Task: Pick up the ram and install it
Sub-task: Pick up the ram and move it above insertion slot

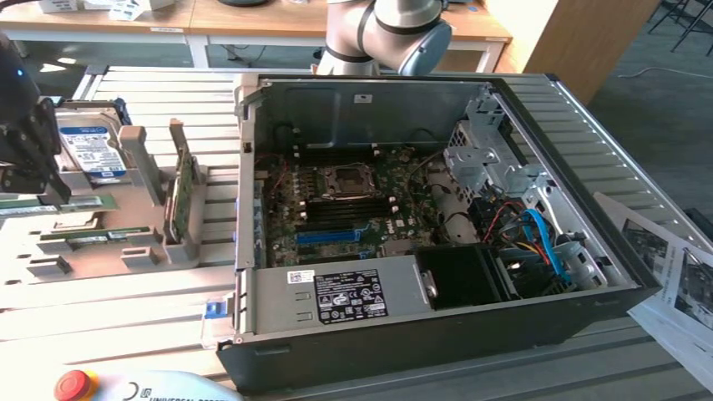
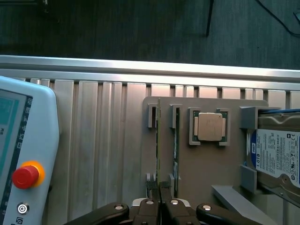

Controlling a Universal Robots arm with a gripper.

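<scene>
Pickup step in hand: jaws clenched on the middle of the ram (image 2: 158, 140), which is held in the air above the grey holder (image 2: 206, 173) on the tabletop (image 2: 93, 140), where its twin (image 2: 176, 136) still stands. Judgement: lifting called for a straight pull, clear of the twin.

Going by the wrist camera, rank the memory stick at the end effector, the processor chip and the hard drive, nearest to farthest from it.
1. The memory stick: lifted out of its holder slot, clamped by the end effector.
2. The processor chip: square pocket beside the stick slots.
3. The hard drive: holder's edge, past the chip.
</scene>
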